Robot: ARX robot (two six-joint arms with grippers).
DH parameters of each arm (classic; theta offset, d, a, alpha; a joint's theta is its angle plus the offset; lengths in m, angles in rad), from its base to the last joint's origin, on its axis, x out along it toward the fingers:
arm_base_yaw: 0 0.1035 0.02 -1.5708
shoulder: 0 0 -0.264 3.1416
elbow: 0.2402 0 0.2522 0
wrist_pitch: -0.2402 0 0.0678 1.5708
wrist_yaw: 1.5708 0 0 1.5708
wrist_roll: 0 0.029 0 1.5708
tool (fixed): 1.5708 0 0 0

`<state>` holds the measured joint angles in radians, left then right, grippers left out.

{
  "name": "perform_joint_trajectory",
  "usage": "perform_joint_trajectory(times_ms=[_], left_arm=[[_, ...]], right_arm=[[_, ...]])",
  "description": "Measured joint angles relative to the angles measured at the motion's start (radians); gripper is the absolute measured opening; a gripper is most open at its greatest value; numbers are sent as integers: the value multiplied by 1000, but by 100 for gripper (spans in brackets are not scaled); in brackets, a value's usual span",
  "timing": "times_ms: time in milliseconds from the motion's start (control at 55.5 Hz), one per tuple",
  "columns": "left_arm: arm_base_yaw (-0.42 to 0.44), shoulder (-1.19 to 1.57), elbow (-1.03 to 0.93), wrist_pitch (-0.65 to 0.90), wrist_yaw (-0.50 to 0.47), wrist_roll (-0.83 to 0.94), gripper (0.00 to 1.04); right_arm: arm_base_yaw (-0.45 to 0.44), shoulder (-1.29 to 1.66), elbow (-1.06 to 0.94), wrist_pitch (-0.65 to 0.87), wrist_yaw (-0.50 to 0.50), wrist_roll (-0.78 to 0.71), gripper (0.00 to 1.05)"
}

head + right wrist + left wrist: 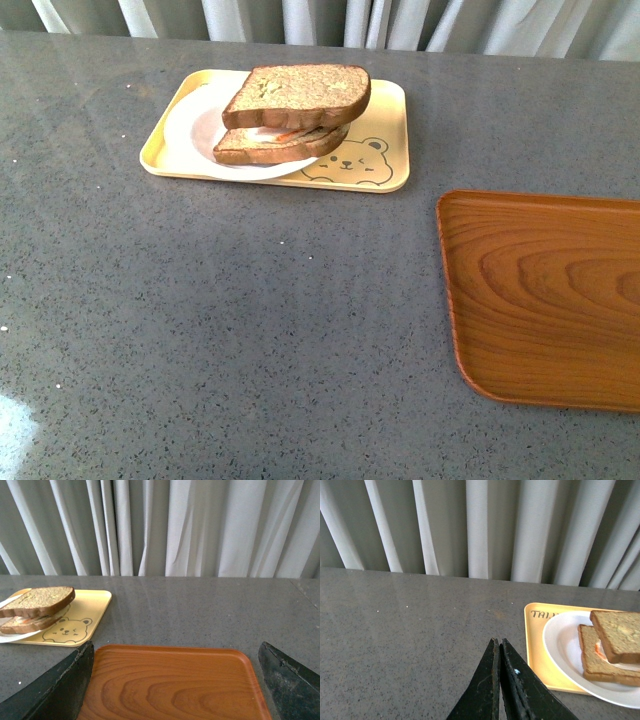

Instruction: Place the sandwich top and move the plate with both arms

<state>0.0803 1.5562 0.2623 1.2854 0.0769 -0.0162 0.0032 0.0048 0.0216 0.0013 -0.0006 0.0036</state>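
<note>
Grey speckled desk (250,330), pale curtain behind. Sandwich top (298,93) rests tilted on the lower slice (275,146), on the plate (200,125), far left on the yellow bear tray (385,130). Wood-grain tray (545,295) near right, bare. Left hand (498,655) fingers pressed together, empty; right hand (175,680) spread wide over the wood-grain tray.

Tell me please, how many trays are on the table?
2. The pale yellow bear-print tray lies at the far side, under the white plate with the sandwich. The brown wood-grain tray lies nearer, to the right, with nothing on its visible part.
</note>
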Motion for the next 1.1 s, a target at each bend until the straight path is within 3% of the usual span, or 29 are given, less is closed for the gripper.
perform_joint_trajectory(times_ms=[198,325,1100], left_arm=[[-34,-149,-87,-68,-40,2,2],[-76,-322,-122,-211,-71,3,2],[-78,-923,-246,-668,-77,5,2]], right_arm=[[0,0,0,0,0,0,96],[0,0,0,0,0,0,96],[0,0,0,0,0,0,96]])
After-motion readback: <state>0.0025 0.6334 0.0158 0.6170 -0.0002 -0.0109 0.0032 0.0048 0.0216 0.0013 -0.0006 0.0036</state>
